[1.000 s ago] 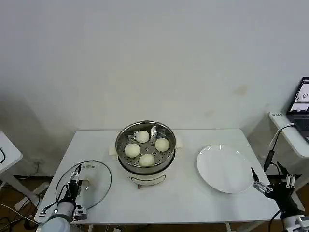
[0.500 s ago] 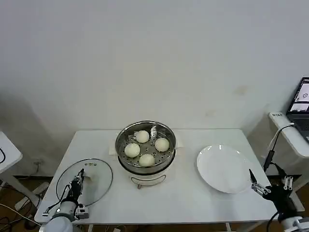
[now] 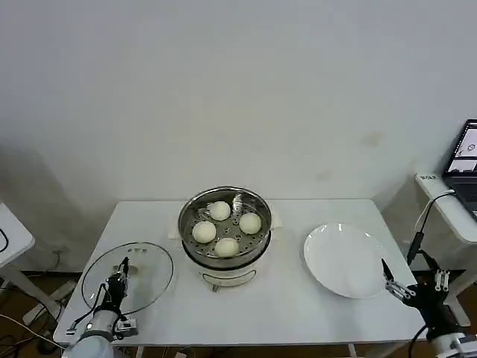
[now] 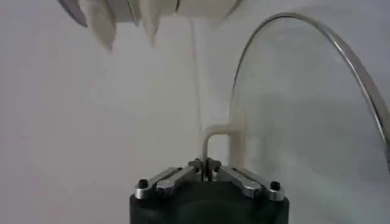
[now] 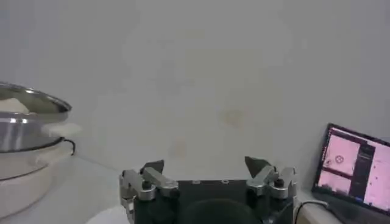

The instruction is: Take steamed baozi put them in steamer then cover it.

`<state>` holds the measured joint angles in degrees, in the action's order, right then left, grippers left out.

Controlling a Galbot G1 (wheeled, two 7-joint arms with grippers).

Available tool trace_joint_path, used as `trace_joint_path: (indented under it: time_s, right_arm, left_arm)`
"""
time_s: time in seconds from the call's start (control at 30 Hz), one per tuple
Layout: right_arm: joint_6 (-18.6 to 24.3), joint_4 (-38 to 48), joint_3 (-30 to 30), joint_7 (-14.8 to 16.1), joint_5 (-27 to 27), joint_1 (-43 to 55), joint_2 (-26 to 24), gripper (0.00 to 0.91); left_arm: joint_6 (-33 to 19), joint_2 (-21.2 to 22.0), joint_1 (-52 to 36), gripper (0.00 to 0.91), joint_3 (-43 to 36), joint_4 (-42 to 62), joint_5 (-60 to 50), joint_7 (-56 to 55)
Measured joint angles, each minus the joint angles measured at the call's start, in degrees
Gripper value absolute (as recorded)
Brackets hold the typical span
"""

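Observation:
The steamer (image 3: 257, 250) stands mid-table with several steamed baozi (image 3: 219, 211) on its perforated tray, uncovered. Left of it is the cover (image 3: 149, 268), a clear glass lid with a metal rim, held tilted just above the table. My left gripper (image 3: 121, 274) is shut on the cover's whitish handle (image 4: 217, 135); in the left wrist view the left gripper (image 4: 206, 165) pinches that handle, and the glass cover (image 4: 304, 122) rises behind it. My right gripper (image 3: 395, 287) waits open beside the table's right edge, and the right gripper (image 5: 206, 167) holds nothing.
A flat white plate (image 3: 346, 259) lies bare on the right of the table. A side table with a laptop (image 3: 467, 153) stands at the far right. The steamer (image 5: 24, 122) shows at the edge of the right wrist view. A white wall is behind.
The cover has shifted slightly left in my left gripper. The right gripper has drifted a little inward.

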<state>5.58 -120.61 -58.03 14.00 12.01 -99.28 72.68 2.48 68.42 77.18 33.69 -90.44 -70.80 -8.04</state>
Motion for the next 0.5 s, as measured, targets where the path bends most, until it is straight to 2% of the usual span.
trace_joint_path:
  time_s: [0.23,0.5]
  right_arm:
    - [0.17,0.12,0.42,-0.02,-0.05,0.52,-0.06,0.907]
    - [0.1,0.4,0.49,-0.04,-0.07,1.1,-0.22,0.907]
  left_arm:
    - [1.61,0.77,2.46,0.0,1.97,-5.66,1.36,-2.07]
    - [4.1,-0.66,5.85,0.0,3.43,-14.34,3.89,-1.04]
